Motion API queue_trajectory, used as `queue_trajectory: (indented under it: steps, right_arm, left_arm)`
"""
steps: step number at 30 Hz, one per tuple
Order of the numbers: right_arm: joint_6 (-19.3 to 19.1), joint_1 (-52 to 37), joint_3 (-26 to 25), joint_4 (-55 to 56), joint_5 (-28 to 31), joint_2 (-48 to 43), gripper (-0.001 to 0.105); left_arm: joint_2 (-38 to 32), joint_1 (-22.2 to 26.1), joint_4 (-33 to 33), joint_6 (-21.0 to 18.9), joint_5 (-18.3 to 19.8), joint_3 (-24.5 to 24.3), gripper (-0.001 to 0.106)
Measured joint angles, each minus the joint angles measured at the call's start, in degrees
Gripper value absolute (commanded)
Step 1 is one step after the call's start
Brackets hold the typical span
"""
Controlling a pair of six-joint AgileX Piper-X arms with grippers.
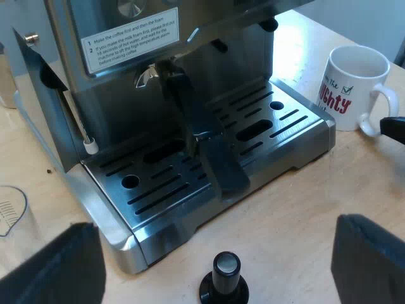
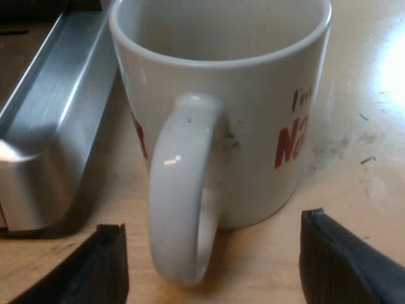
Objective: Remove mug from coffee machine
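My right gripper sits spread, empty, astride the mug handle; retreating crookedly, I could snag and topple it.

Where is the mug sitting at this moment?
In the right wrist view the mug stands upright on the wooden table beside the machine's drip tray, not on it, its handle pointing toward the open right gripper.

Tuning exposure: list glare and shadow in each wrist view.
Left wrist view: bright wash on the table past the mug; deep shade under the machine's front. Right wrist view: glare on the table beside the mug, a hot spot on the drip tray corner, shadow between tray and mug.
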Motion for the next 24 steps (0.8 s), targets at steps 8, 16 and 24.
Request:
queue_trajectory:
  steps: [8,16,24]
  right_arm:
    - [0.00,0.00,0.12,14.72,0.00,-14.63,0.059]
    - [0.13,0.00,0.12,28.34,-1.93,-26.85,0.059]
    - [0.13,0.00,-0.42,39.54,-5.97,-37.30,0.059]
  left_arm:
    - [0.00,0.00,0.00,0.00,0.00,0.00,0.087]
    - [0.00,0.00,0.00,0.00,0.00,0.00,0.087]
    - [0.00,0.00,0.00,0.00,0.28,0.00,0.087]
